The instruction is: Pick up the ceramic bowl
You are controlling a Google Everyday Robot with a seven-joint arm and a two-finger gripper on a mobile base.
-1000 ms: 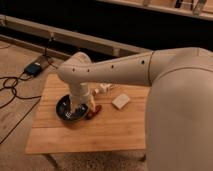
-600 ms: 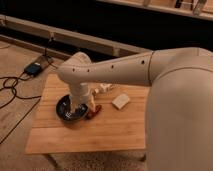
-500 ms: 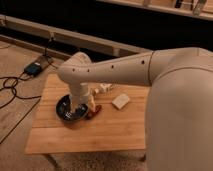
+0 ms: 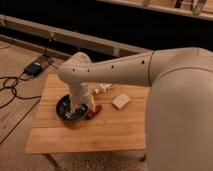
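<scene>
Ceramic bowl (image 4: 64,108): glossy dark blue-black, pale flecks inside. Tool (image 4: 79,106): off-white, above bowl's right side. Arm (image 4: 115,70): same off-white w/ small dark dots. Worktop (image 4: 100,132): light wood, faint grain. Red obj (image 4: 94,111) just beside bowl. Cream block (image 4: 120,101). Floor (image 4: 15,137) tan, cables (image 4: 10,85) black.

The arm (image 4: 117,72) is smooth, cream-white plastic with no cables showing. A bulky rounded shell (image 4: 180,110) fills the right side and narrows to a tube with small dark screw holes (image 4: 111,66) along it. A domed joint (image 4: 75,70) caps a short pale wrist (image 4: 78,92). The hand (image 4: 78,107), equally pale, sits at the wrist's foot, above the ceramic bowl (image 4: 64,107).
</scene>
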